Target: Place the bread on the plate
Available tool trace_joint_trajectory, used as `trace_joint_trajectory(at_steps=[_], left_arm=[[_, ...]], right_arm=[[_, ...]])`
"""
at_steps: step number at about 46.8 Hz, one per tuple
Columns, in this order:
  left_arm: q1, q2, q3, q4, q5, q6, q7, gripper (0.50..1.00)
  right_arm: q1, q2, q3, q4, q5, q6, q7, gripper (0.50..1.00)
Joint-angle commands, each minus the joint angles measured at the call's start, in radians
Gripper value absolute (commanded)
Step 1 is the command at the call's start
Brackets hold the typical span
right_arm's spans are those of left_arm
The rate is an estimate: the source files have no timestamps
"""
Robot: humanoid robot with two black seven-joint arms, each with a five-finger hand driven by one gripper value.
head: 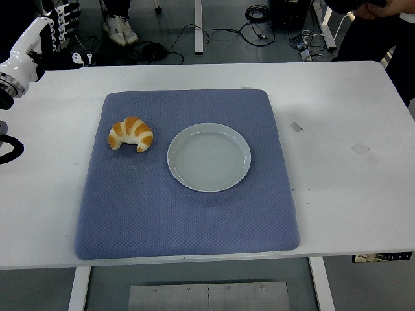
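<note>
Croissant (131,134) untouched on blue mat (188,214), just left of empty plate (209,157). Left hand (45,35) raised far-left, fingers loosely spread, holding nothing. Risk: long reach, crushing soft bread.

Glossy plate (209,157) on a matt, dimpled cloth mat (188,214).

Between your left hand (48,32), raised over the table's (337,129) far left corner, and the croissant (131,134) you have only bare white tabletop and blue mat (188,220). The croissant lies apart from the plate (209,157), with a strip of mat between them, so you could come down on it from the left, near or far side. The plate is bare, its low rim the only step. A person (376,26) stands at the far right, beyond the table.
</note>
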Motion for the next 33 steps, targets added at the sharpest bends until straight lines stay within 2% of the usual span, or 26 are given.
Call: trace_joint_trajectory(at_steps=[1, 33], left_arm=[[0.001, -0.002, 0.002, -0.001, 0.001, 0.000, 0.000, 0.972], [-0.007, -0.006, 0.003, -0.003, -0.001, -0.006, -0.001, 0.975]], right_arm=[[0.000, 0.000, 0.000, 0.000, 0.000, 0.000, 0.001, 1.000], [0.000, 0.000, 0.000, 0.000, 0.000, 0.000, 0.000, 1.000]])
